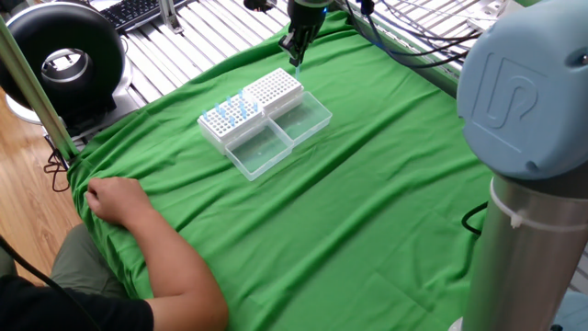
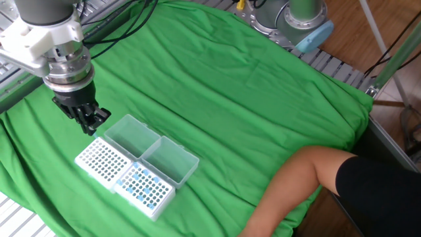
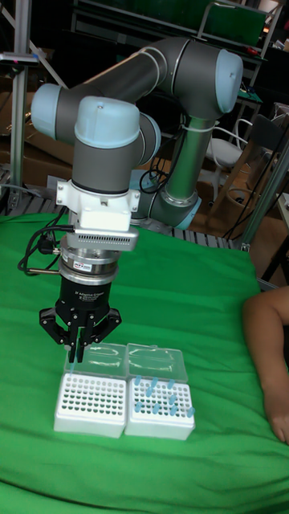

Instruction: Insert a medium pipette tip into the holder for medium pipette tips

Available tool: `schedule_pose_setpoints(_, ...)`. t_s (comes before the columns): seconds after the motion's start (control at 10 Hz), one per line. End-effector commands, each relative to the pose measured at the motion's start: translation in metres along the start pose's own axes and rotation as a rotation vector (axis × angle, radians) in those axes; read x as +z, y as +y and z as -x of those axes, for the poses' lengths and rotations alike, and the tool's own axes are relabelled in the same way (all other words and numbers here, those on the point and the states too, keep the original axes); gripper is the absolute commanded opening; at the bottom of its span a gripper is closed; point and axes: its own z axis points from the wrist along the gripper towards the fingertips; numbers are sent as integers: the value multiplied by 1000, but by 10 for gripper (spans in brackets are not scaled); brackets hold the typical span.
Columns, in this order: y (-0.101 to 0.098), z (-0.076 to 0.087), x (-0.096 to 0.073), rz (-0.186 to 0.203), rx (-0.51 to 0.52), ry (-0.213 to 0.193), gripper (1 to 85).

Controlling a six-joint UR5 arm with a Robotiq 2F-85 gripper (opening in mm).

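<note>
Gripping a pipette tip [image 3: 71,367], the pincer [image 3: 77,359] hangs above the holder [image 3: 91,405].

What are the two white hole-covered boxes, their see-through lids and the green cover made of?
The two white racks look like matte moulded plastic: crisp edges and even grids of holes. Their open lids seem to be thin clear plastic, since the green shows through. The green cover is probably soft cloth; it wrinkles and drapes over the edge.
</note>
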Motion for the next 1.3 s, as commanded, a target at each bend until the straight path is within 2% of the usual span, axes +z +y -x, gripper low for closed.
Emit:
schedule_pose_setpoints(0.0, 0, 1, 0, 6, 1, -10, 10)
schedule_pose_setpoints(0.3, 0, 3, 2, 4, 2, -12, 10)
schedule_pose_setpoints(0.6, 4, 1, 5, 22, -24, -7, 13)
schedule_pose_setpoints(0.7, 5, -2, 5, 27, -54, 5, 130)
schedule_pose_setpoints(0.8, 6, -3, 6, 30, -63, 9, 190)
schedule_pose_setpoints(1.0, 6, -5, 6, 33, -74, 15, 253)
schedule_pose_setpoints(1.2, 6, -6, 6, 32, -76, 22, 267)
